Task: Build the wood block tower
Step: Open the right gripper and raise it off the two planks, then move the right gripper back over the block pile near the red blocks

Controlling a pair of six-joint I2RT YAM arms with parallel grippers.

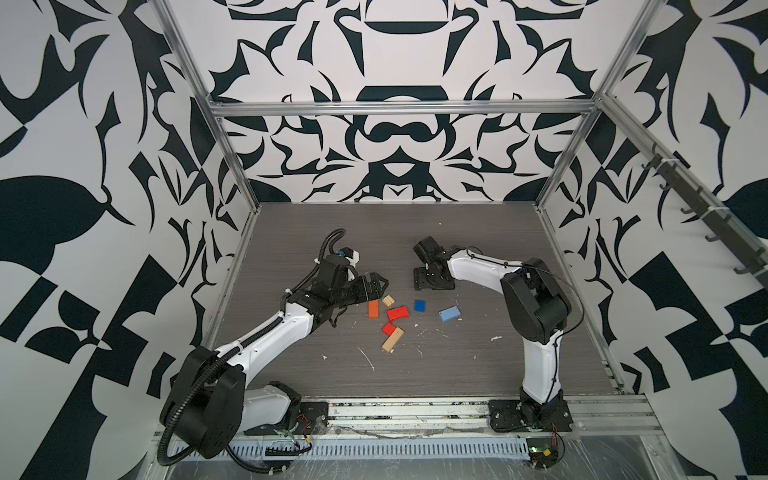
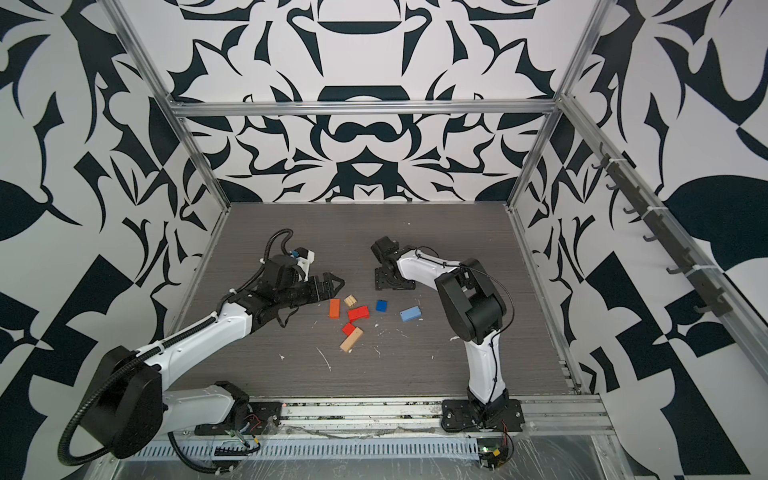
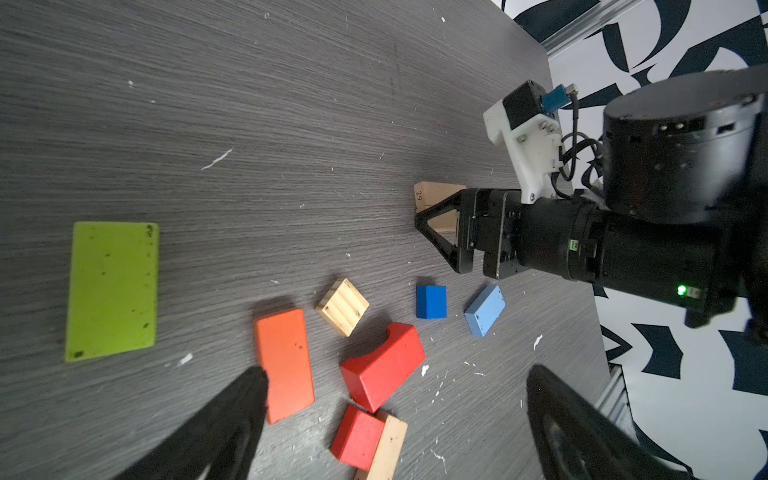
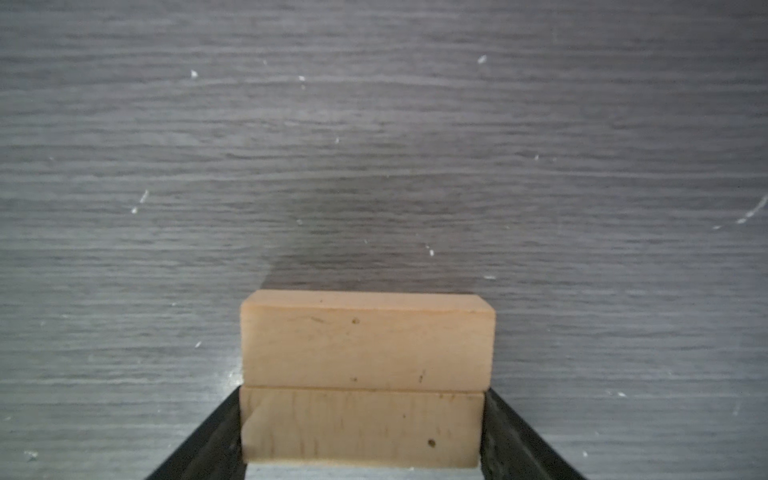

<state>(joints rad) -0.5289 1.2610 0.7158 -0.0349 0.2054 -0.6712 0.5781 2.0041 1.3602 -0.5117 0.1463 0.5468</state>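
Nearest, a plain tan oblong (image 1: 392, 340) lies flat on the gray surface (image 1: 478, 365), its long axis running from near left to far right. A red cube (image 1: 389, 329) touches its far end on the left. Just beyond, a notched red oblong (image 1: 398, 313) points left to right. A light blue oblong (image 1: 449, 313), apart on the right, lies much the same way. The orange oblong (image 1: 373, 309) points near to far. A dark blue cube (image 1: 420, 306) and a ridged tan square (image 1: 388, 300) sit a little farther back.

The left tool (image 1: 380, 289), fingers spread wide and holding nothing, hangs just beside the orange oblong and the ridged tan square, on their far left. A lime green oblong (image 3: 112, 291) lies flat, well apart from the cluster; only the left wrist view shows it.

Farthest, the right tool (image 1: 432, 279) points down and pinches a tan block (image 4: 361, 424) by its ends, its long axis across the fingers. Whether the second tan face beyond it is another block I cannot tell.

Counted: three tan, two red, one each of orange, lime green, dark blue and light blue. The loose ones lie singly, none stacked.
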